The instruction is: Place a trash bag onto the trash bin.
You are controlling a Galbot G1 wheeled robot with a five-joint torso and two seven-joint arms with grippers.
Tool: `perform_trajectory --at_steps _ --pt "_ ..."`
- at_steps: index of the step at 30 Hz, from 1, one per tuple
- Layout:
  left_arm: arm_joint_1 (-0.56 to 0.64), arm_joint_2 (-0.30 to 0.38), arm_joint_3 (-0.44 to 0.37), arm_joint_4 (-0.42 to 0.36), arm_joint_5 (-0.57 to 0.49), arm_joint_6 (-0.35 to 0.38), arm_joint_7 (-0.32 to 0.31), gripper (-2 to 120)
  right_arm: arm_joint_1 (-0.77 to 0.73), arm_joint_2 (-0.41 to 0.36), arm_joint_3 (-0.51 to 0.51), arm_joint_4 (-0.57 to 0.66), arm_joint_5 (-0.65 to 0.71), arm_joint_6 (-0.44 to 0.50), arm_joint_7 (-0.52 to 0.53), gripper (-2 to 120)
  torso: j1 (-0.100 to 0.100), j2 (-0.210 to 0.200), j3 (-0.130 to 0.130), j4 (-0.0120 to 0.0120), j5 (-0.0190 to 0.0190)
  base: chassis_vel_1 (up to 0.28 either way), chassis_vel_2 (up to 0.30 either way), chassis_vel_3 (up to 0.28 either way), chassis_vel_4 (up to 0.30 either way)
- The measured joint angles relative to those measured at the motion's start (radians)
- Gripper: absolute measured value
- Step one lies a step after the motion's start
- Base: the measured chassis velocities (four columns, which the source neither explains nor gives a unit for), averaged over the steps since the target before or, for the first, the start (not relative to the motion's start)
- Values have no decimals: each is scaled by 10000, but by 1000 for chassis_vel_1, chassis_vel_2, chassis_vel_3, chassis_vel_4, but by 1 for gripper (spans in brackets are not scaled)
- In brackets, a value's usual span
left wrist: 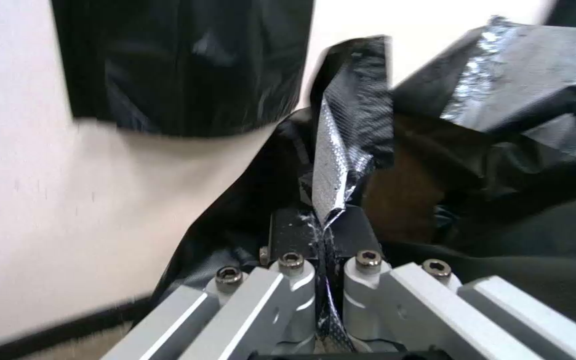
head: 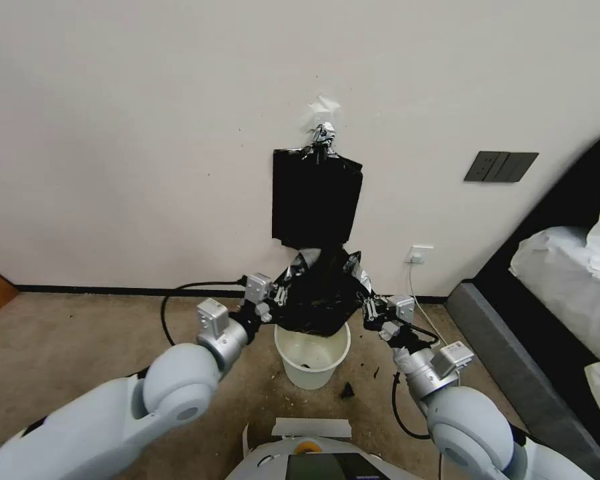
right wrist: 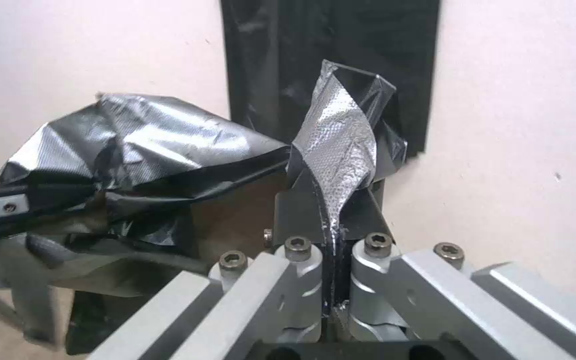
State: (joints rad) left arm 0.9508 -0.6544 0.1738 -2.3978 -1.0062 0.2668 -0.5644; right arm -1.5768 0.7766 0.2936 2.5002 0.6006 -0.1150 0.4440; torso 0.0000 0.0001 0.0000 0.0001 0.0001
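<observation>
Where counts can be made: one trash bag (head: 321, 293), one trash bin (head: 312, 357), two grippers, one hanging bundle of bags (head: 315, 198)
Trash bag, look: thin glossy black plastic, wrinkled, with silvery glare on its folds; its mouth is pulled open sideways
Trash bag, place: held in the air straight above the trash bin, its lower edge at the bin's far rim, just below the bundle of bags on the wall
Trash bag, held edges: in the wrist views a pinched flap of plastic stands up out of each pair of fingers (left wrist: 331, 165) (right wrist: 345, 150)
Left gripper (head: 278, 295): at the bag's left edge, fingers (left wrist: 287, 235) pressed together with the plastic clamped between them
Right gripper (head: 368, 308): at the bag's right edge, fingers (right wrist: 295, 215) closed tight on the plastic
Trash bin, look: small, round, off-white, tapered, no lid, with a dark scrap inside
Trash bin, place: upright on the carpet (head: 80, 347), near the wall (head: 147, 133), between the two arms
Bundle of bags: flat black rectangle hanging from a silver clip (head: 323, 135) on the wall, above the trash bag
Carpet around the bin: a few dark scraps (head: 347, 390) lie just beside its base
</observation>
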Motion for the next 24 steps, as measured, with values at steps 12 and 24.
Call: perform_trajectory --at_steps 12,24 --pt "361 -945 126 409 53 10 -364 0 -608 -6 619 -1 711 -697 356 0 0 0 0 -5 -1 0 0 0 0" --pt "2232 -1355 -787 1561 935 -104 -244 0 -286 1543 -595 -1169 634 -643 299 0 0 0 0 -1 -2 0 0 0 0"
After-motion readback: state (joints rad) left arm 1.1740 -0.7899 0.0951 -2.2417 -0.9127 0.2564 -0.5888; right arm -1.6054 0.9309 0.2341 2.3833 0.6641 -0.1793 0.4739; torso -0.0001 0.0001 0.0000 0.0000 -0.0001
